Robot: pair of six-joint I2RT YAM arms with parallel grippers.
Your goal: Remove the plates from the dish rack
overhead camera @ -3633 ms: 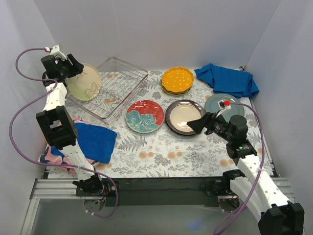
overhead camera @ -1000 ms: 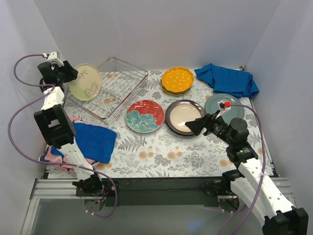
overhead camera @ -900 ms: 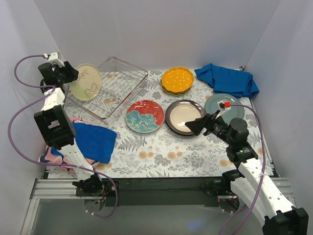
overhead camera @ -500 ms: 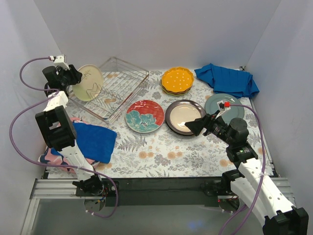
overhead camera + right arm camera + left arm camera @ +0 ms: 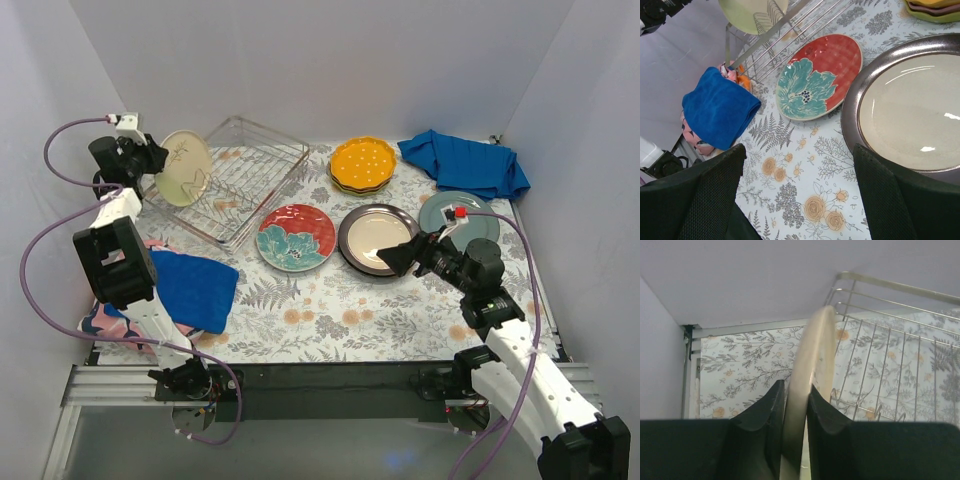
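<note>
Fingers (image 5: 765, 410) of the left gripper (image 5: 795, 390) pinch the rim of the cream plate (image 5: 812, 350), which stands on edge at the left end of the dish rack (image 5: 260, 170). That grip likely lets it lift straight up. Wire sides sit close, so up looks the free way. The right gripper (image 5: 797, 155) hangs wide apart over the dark-rimmed plate (image 5: 372, 238) on the table (image 5: 330, 310).

Your left arm (image 5: 112, 262) and right arm (image 5: 505, 345) are white links joined by black housings. A purple cable (image 5: 22, 278) loops along each. A small red tag (image 5: 462, 212) sits on the right one. Your fingers (image 5: 705, 200) are matte black, broad, wedge-shaped.
</note>
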